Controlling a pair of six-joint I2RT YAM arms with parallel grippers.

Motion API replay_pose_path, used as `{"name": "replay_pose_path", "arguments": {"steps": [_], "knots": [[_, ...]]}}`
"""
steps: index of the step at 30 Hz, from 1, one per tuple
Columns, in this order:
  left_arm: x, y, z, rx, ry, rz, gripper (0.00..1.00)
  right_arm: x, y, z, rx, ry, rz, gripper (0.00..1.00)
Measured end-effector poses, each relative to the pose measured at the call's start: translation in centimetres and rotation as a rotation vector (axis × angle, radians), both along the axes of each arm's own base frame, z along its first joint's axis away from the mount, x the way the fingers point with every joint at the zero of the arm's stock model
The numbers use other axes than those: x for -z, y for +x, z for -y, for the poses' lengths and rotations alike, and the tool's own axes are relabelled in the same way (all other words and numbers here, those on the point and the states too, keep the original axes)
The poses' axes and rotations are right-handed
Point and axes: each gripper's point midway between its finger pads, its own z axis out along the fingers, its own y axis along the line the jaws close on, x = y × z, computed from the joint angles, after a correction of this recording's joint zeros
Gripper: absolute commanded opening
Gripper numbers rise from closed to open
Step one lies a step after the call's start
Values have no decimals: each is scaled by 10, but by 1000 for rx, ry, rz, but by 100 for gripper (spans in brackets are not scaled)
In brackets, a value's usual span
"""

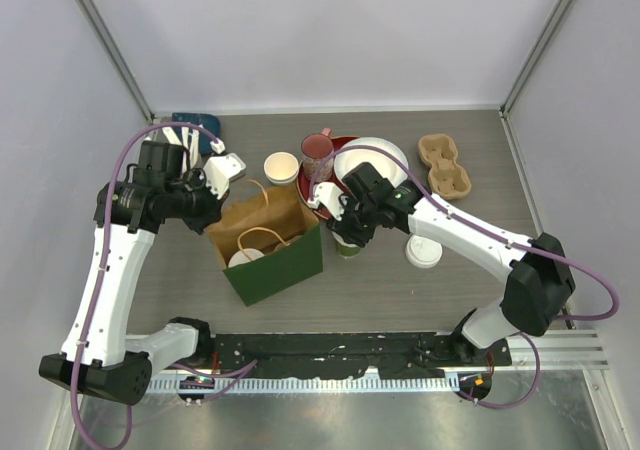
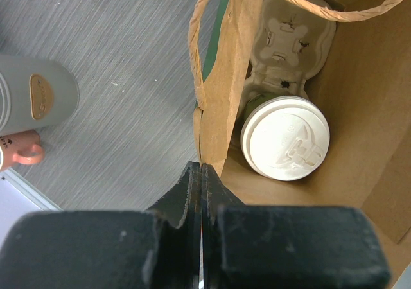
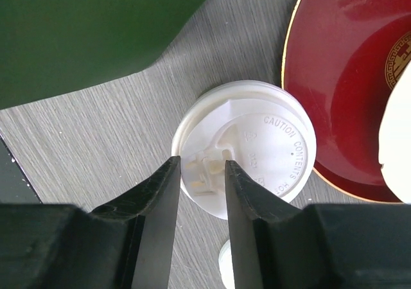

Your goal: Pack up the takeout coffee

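Observation:
A green paper bag (image 1: 275,270), brown inside, stands open at centre left. My left gripper (image 1: 213,208) is shut on the bag's left wall (image 2: 221,77); in the left wrist view my left gripper (image 2: 201,170) pinches the paper edge. Inside the bag a white-lidded coffee cup (image 2: 286,138) (image 1: 245,257) sits in a cardboard carrier (image 2: 292,42). My right gripper (image 1: 345,232) is right over a green lidded cup (image 1: 348,249) beside the bag. Its jaws (image 3: 200,167) stand a little apart astride the sip tab of the white lid (image 3: 257,141). Loose white lids lie further right.
An open paper cup (image 1: 281,166) stands behind the bag. A pink mug (image 1: 317,147) sits on a red plate (image 1: 308,185) next to a white bowl (image 1: 375,152). A spare cardboard carrier (image 1: 445,165) lies back right, and a blue object (image 1: 195,125) back left.

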Motion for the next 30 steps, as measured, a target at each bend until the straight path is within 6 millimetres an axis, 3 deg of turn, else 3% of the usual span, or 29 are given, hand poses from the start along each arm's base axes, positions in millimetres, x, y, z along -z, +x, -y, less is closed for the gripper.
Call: {"name": "replay_pose_path", "arguments": {"steps": [2,5,13,18,30], "knots": [[0,0,0,0,0,0,0,-1,1,-1,0,6,5,33],[0,0,0,0,0,0,0,1,3,-3,-2,12,13,20],[0,0,0,0,0,0,0,2,3,-3,-2,14,17,13],[0,0,0,0,0,0,0,2,2,-3,-3,17,14,2],[-1,-2,6,20,-28,-5,0,-18,-13,5,-6,43,5,1]]}}
